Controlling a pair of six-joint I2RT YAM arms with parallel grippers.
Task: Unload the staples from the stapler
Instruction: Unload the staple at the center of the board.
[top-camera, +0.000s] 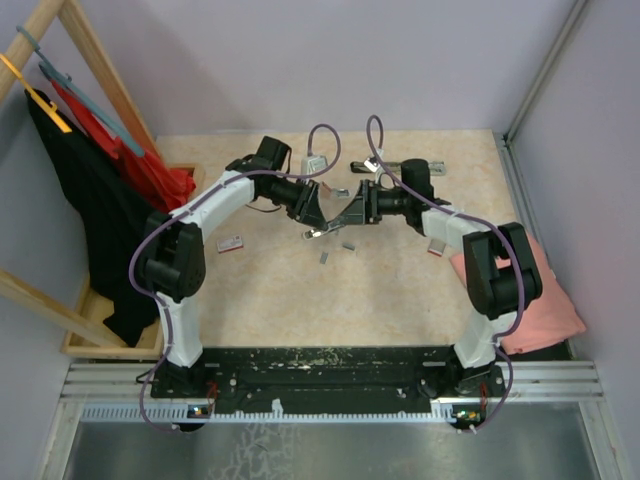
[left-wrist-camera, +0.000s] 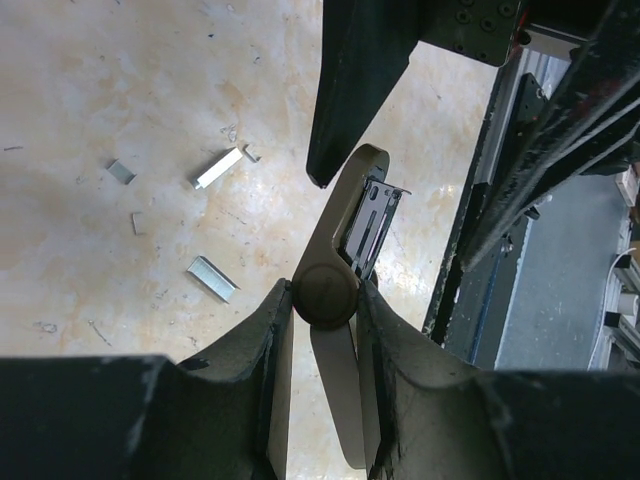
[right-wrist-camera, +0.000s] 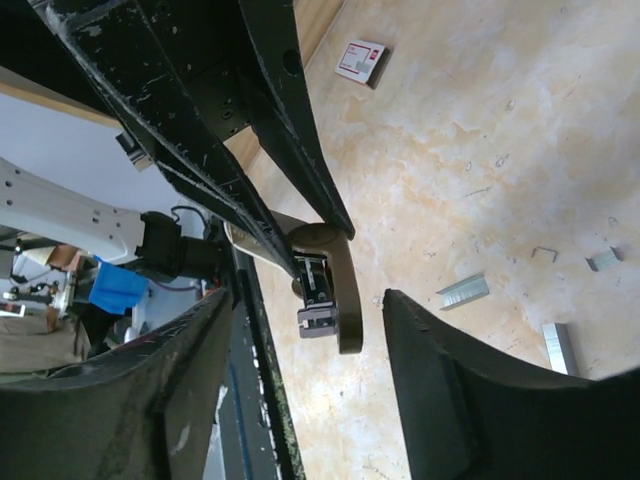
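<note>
A small olive-tan stapler (left-wrist-camera: 345, 220) hangs above the table, swung open at its hinge, with the dark magazine (right-wrist-camera: 318, 290) exposed. My left gripper (left-wrist-camera: 325, 295) is shut on the stapler at its round hinge. My right gripper (right-wrist-camera: 308, 300) is open, its fingers standing either side of the stapler's free arm without touching it. Staples lie loose on the table below: short grey strips (left-wrist-camera: 212, 278) (left-wrist-camera: 218, 168) (right-wrist-camera: 463, 291) (right-wrist-camera: 560, 348). In the top view both grippers meet at the table's middle (top-camera: 330, 215), above the staples (top-camera: 325, 257).
A red-and-white box (top-camera: 231, 243) lies left of the centre and shows again in the right wrist view (right-wrist-camera: 360, 60). More small items sit at the back (top-camera: 316, 163) (top-camera: 425, 167). A pink cloth (top-camera: 545, 300) lies at the right and a wooden rack with clothes (top-camera: 90, 200) stands at the left.
</note>
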